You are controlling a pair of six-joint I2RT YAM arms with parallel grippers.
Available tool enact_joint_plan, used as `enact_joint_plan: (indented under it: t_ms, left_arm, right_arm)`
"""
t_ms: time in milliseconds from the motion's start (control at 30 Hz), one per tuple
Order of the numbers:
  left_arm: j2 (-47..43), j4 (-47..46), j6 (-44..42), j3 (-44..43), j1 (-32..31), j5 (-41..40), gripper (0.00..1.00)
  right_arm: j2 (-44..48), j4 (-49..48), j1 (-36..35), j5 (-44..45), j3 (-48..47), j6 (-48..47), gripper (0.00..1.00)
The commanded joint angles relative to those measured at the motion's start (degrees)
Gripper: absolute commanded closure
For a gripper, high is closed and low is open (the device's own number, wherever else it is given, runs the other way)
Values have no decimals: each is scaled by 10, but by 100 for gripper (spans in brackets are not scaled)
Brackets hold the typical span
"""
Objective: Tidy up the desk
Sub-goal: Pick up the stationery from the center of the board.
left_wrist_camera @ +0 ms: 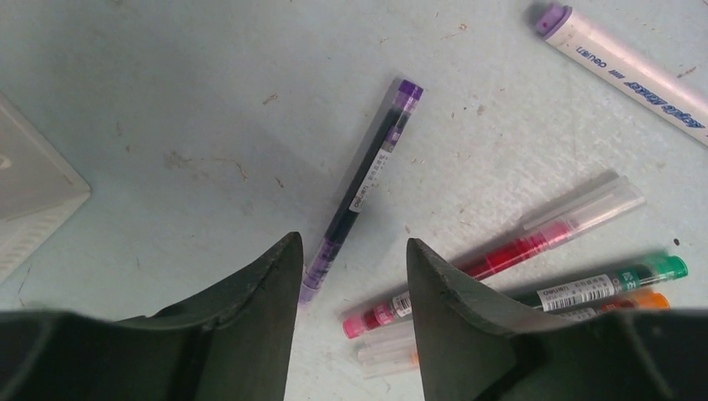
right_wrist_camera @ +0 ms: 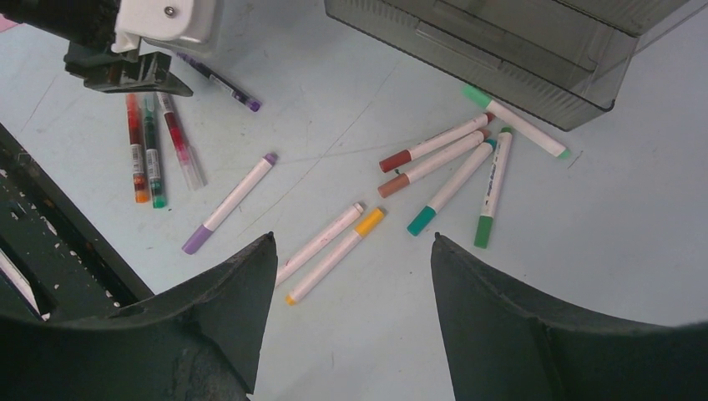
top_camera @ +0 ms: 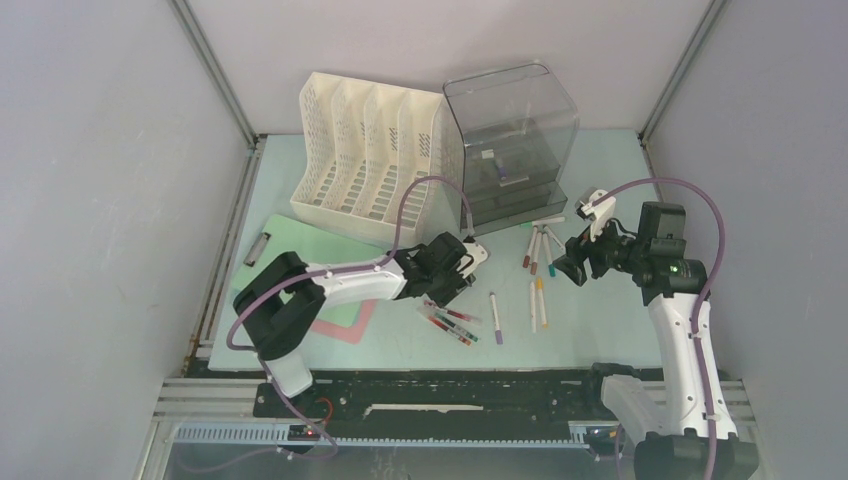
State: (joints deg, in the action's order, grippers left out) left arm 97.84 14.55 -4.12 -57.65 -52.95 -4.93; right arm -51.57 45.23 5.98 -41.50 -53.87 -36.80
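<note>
The desk (top_camera: 600,340), pale mint, carries a white file rack (top_camera: 365,150) and a smoky drawer box (top_camera: 510,130) at its far edge, with loose pens and markers scattered from its middle toward the near edge. Left gripper (left_wrist_camera: 352,242): jaws apart, straddling the near end of the purple pen (left_wrist_camera: 371,167), not clamped on it. Right gripper (right_wrist_camera: 352,238): jaws apart, empty, above the white markers (right_wrist_camera: 434,159) near the box. Step in hand, as judged: picking up the purple pen. The next move calls for a squeeze across the thin barrel without nudging the 3 neighbouring pens (left_wrist_camera: 518,246).
</note>
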Motion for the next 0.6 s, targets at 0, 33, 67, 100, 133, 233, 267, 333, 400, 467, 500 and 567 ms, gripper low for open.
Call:
enact_joint_plan:
  t_ms: [0,33,67,100,133,233,267,333,400,467,500,567]
  left_arm:
    - [20,14,-30,-33,3,-2,46]
    - [23,14,-31,-36,5,0,46]
    - [26,14,-31,-39,7,5,47]
    - [27,14,-30,-40,10,8,49]
    - [29,14,-30,-41,12,13,50]
    - [36,14,-29,-44,20,26,54]
    - [39,14,-28,-45,23,30,55]
    - [45,14,-26,-47,26,37,56]
    - [51,14,-24,-50,28,40,58]
    - [56,13,-23,-52,32,42,60]
    - [58,13,-22,-53,34,43,60]
    - [63,12,-21,-55,36,44,62]
  right_arm:
    - [1,-1,3,-8,2,-9,25]
    - [1,-1,3,-8,2,-9,25]
    - [2,-1,3,-8,2,-10,25]
    - [1,-1,2,-8,2,-10,25]
    - [1,-1,2,-8,2,-10,25]
    - [0,0,-1,-7,2,-12,25]
    - [0,0,-2,-6,2,-12,25]
    - [-1,0,-3,-4,2,-13,25]
    - [-1,0,-5,-4,2,-13,25]
    - [-2,0,-6,-3,2,-13,25]
    - [-2,0,-7,-3,2,-14,25]
    - [-3,1,-9,-1,1,-15,25]
